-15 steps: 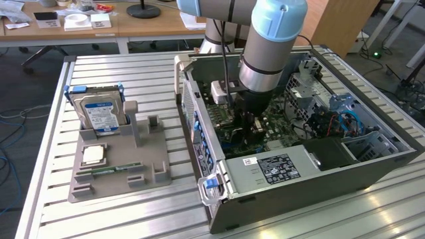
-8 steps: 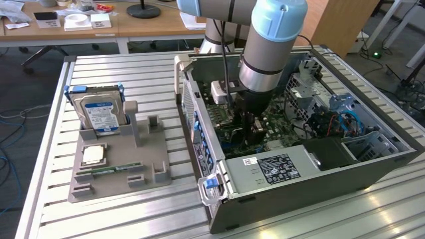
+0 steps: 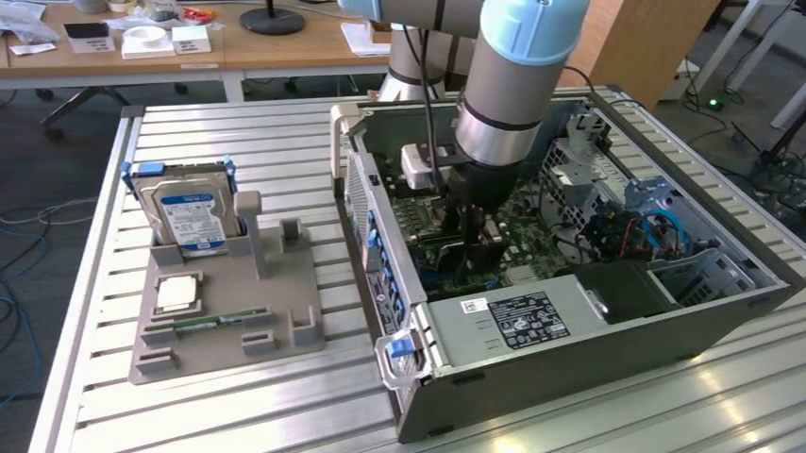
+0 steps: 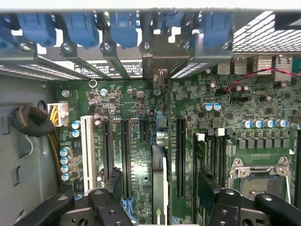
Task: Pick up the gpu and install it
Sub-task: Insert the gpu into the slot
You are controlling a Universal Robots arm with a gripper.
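While the grey arm drops almost straight down from the top of the exterior view into the open computer case (image 3: 605,321), its gripper (image 3: 477,247) sits low over the green motherboard (image 3: 428,212), and the wrist view shows the two black fingers (image 4: 106,200) spread wide, one on each side of a thin card standing on edge between them, with clear gaps to either finger. That card is the gpu (image 4: 160,181), seen edge-on as a narrow dark strip seated upright in one of the long black expansion slots (image 4: 180,150), its end reaching toward the rear bracket openings with blue plastic latches (image 4: 123,26). Going from the exterior view's left: a slatted aluminium table (image 3: 226,396) carries a matte grey moulded parts tray (image 3: 214,354), where a boxy silver hard drive (image 3: 189,219) with a blue-and-white label stands upright in blue rails, a square metallic processor (image 3: 176,293) lies flat, and a narrow green memory stick (image 3: 208,321) lies just beside it. Further right, the case is grey sheet steel, perforated along its rear wall, with a grey power supply (image 3: 523,321) bearing a white-printed label near its front edge and blue cables (image 3: 662,231) curling beside the steel drive cage.
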